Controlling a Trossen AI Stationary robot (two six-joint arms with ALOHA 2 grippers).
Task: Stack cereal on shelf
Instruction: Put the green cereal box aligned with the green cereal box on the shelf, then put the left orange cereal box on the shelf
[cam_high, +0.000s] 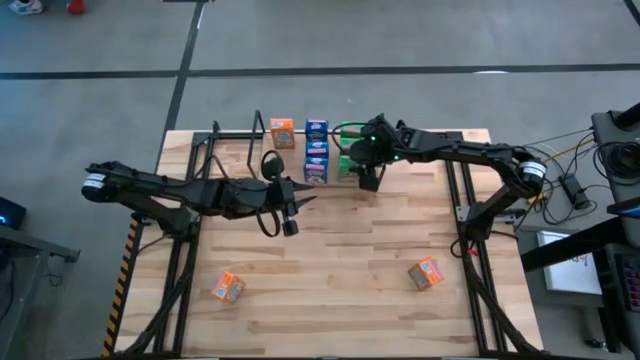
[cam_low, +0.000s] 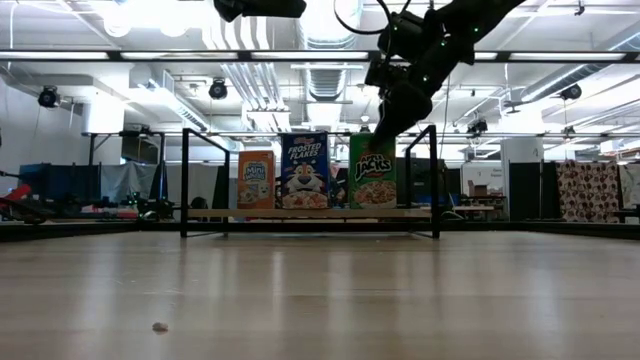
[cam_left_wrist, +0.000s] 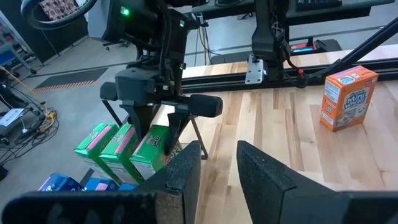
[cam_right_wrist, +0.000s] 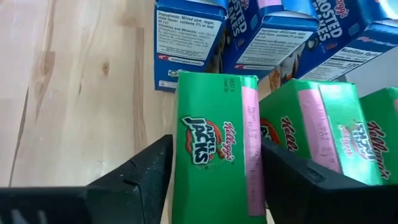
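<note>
Third Apple Jacks box going into line on the shelf

Nearest, two orange Mini-Wheats boxes lie loose on the table (cam_high: 330, 290), one (cam_high: 227, 288) at about 7 o'clock and one (cam_high: 426, 272) at about 5 o'clock, likely waiting their turn. At the centre the left hand (cam_high: 288, 201) hangs idle, its fingers a little apart and grasping nothing. Toward 12 o'clock the shelf (cam_low: 310, 213) carries one orange box (cam_high: 283, 132), three blue Frosted Flakes boxes (cam_high: 316, 150) in a file, and the green row. The right hand (cam_high: 368, 178) stands over the front Apple Jacks box (cam_right_wrist: 214, 149), fingers flanking its sides; whether they are clenched or released I cannot tell. Flavours run in separate files, so this box seemingly completes the green one.
</note>
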